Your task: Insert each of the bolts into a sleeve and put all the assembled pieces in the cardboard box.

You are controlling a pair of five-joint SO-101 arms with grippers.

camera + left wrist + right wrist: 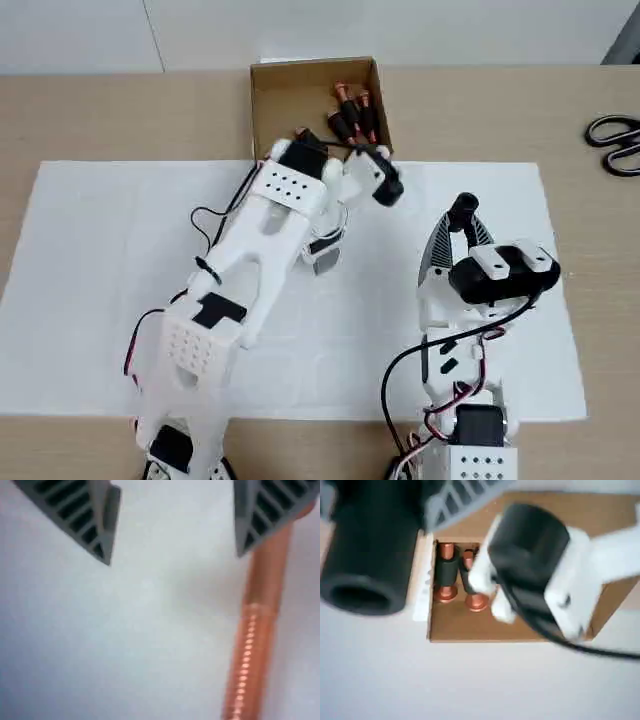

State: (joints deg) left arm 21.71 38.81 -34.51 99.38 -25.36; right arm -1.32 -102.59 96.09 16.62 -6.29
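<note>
The cardboard box sits at the far edge of the white paper. Inside it, a cluster of assembled pieces, copper bolts in black sleeves, lies against one wall. The left gripper hangs over the paper just in front of the box, jaws spread wide and holding nothing. A bare bolt lies on the sheet right by one fingertip. Off to the side, the right gripper is closed around a black sleeve, which points toward the box.
</note>
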